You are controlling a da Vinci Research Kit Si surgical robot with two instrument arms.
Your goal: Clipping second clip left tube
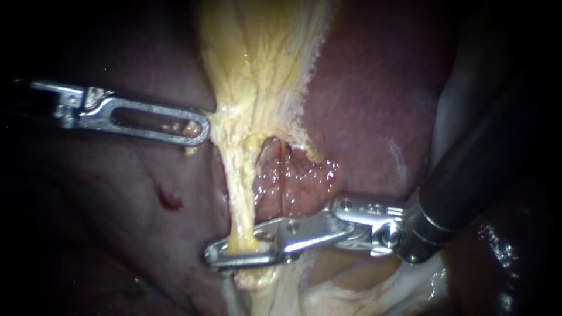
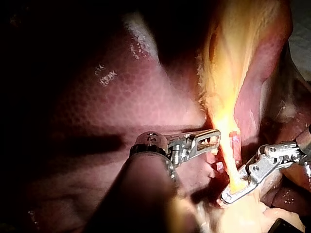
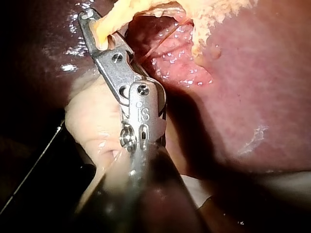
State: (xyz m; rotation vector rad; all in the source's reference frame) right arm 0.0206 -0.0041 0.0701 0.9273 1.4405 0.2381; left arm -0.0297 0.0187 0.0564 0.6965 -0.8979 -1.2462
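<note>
Endoscope: left tool [image 1: 199,130], slotted steel jaws pinched on the gallbladder's [image 1: 263,58] fibrous yellow edge, apparently holding it aside to bare the left tube [image 1: 241,199]; right tool [image 1: 237,254] clamped across that stringy tube low down, beside glossy liver [image 1: 374,88]. Left wrist: tube [image 2: 232,167] taut between both tools. Right wrist: tube [image 3: 109,22] seated between narrow jaws, seemingly placed for clipping.
</note>
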